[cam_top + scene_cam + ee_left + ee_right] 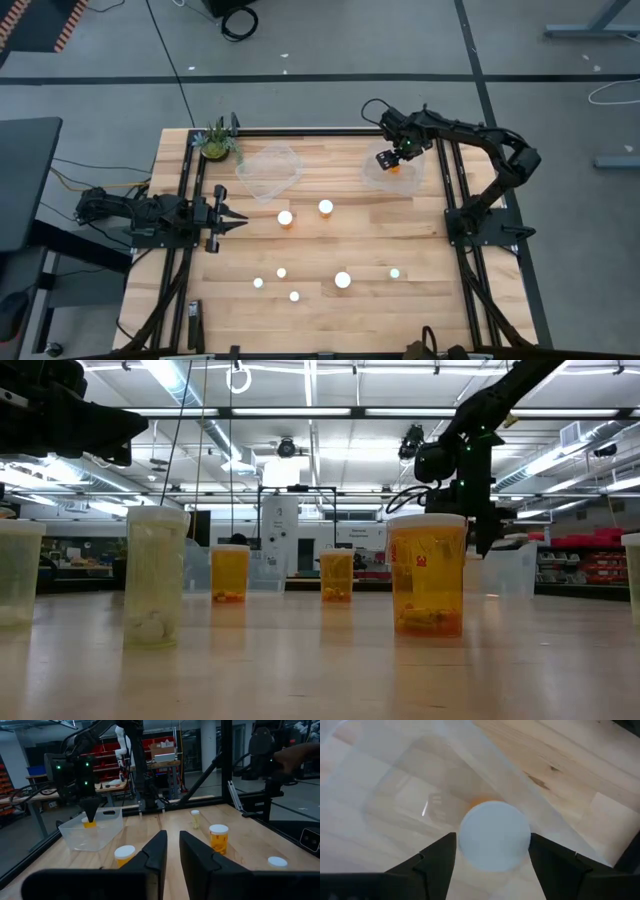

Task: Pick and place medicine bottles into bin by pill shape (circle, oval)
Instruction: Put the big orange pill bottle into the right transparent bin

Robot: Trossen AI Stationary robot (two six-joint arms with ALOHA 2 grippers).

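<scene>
Item: medicine bottles, small translucent cylinders, some amber, some clear, with round white caps, several sizes

Location: seven stand upright and scattered on the wooden table (440, 300), among them a pair near the middle (286, 218) (325, 207) and a larger-capped one (343, 280) nearer the front edge. One more bottle (494, 835) sits inside the right clear tub (372, 176), directly under the right gripper (392, 160). The left clear tub (268, 168) appears to hold none.

Right gripper: over the right tub, fingers (436, 860) spread wide to either side of the white cap. Whether they touch the cap cannot be told, but the bottle looks to rest on the tub floor, so likely let go.

Left gripper (238, 219): raised at the table's left side, pointing toward the middle pair, fingers nearly together, holding nothing.

Handling, judged: light rigid plastic, smooth and somewhat slippery, contents loose. Tall and narrow, so prone to tipping if nudged. Best taken from above across the cap or upper body, with fingers squared on opposite sides

Other: small potted plant (216, 142) at the far left corner
</scene>
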